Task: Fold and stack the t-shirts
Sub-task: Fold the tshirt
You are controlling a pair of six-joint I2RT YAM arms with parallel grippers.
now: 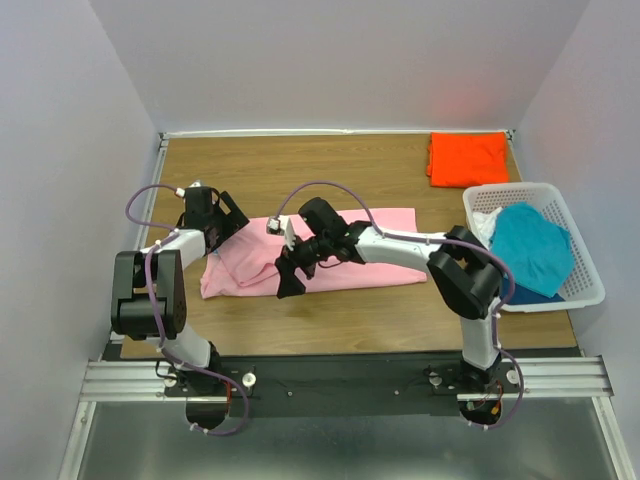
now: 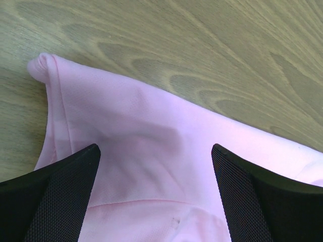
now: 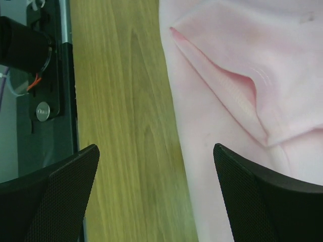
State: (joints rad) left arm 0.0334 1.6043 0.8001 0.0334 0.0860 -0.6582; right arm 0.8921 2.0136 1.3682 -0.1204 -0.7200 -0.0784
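The light pink t-shirt (image 1: 245, 268) is lying across the middle of the table (image 1: 300, 170), doubled into a long band running from near the left edge toward the right. By our reading the lengthwise fold is done and the crosswise folds are waiting.

We are holding the left gripper (image 1: 232, 228) over the band's left end, jaws apart, with pink cloth showing between the fingers and nothing pinched. That end is bunching up, and it is presumably the end we are meaning to lift and carry over.

We are holding the right gripper (image 1: 290, 272) at the band's near edge, jaws likewise apart, straddling the hem and the bare wood beside it, placed to catch that edge.

The orange t-shirt (image 1: 467, 158) is sitting folded at the far right corner, probably starting the stack. The teal t-shirt (image 1: 532, 250) is waiting, heaped and unfolded, in the white basket (image 1: 515, 188) at the right edge.
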